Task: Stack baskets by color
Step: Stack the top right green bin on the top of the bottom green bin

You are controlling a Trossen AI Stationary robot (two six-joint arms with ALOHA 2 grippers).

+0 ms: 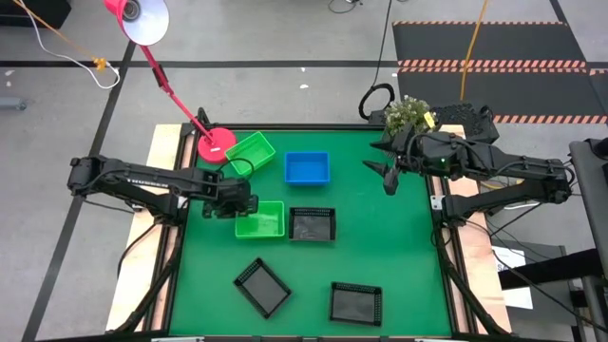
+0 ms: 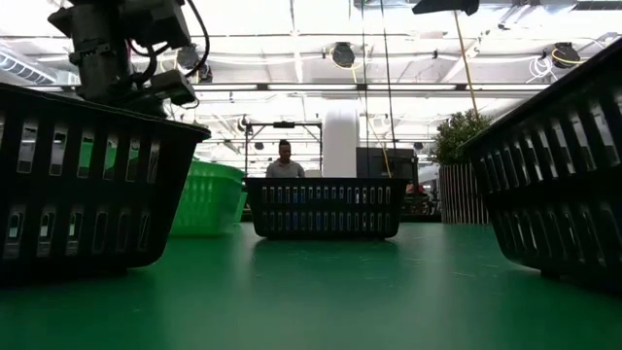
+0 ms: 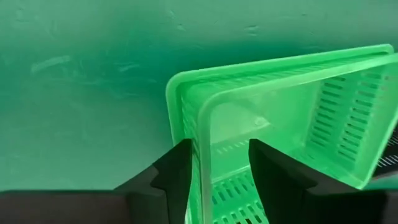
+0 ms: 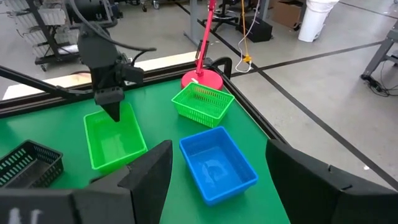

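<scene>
Two green baskets sit nested near the table's left: an inner one inside an outer rim, seen from above as one green basket. My left gripper points down over their left end, open, one finger inside the inner basket's end wall and one outside. Another green basket lies tilted by the pink lamp base. A blue basket rests at the far middle. Three black baskets stand apart. My right gripper hangs open, high at the far right. My left gripper straddles the inner green basket's end wall from above, fingers pointing down across the rim. The outer finger stands close beside the wall; whether it touches I cannot tell. The inner finger is apart from it. Both baskets rest on the table.
The pink lamp's arm slants over the far left corner. A potted plant stands behind my right arm. A person sits in the room beyond the table. Bare green mat lies at the right.
</scene>
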